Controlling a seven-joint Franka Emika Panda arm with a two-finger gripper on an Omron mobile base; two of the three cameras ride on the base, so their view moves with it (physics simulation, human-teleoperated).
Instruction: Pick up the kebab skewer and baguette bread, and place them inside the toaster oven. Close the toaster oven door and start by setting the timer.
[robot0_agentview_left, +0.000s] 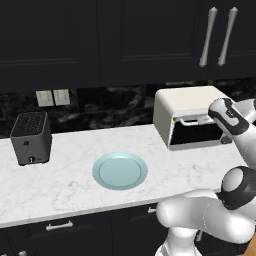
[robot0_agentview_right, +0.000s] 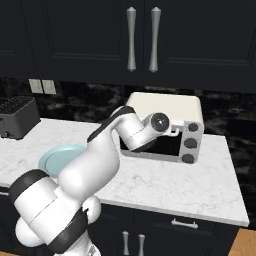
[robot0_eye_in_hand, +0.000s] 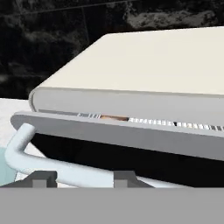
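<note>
Nearest us, a pale blue plate (robot0_agentview_left: 120, 170) sits on the white marble counter (robot0_agentview_left: 60, 180). Farther right, our gripper (robot0_eye_in_hand: 78, 177) is at the silver bar handle (robot0_eye_in_hand: 52, 168) of the toaster oven door (robot0_eye_in_hand: 131, 138), fingers partly open and spaced along it; we cannot tell if they touch it. The door stands almost shut on the cream toaster oven (robot0_agentview_left: 187, 102). A dark slot toaster (robot0_agentview_left: 31, 137) stands far left.

No writing, brand, number or sign can be read anywhere; the toaster oven (robot0_agentview_right: 165, 125) knobs (robot0_agentview_right: 190, 143) and the wall plates (robot0_agentview_left: 52, 97) are bare.
</note>
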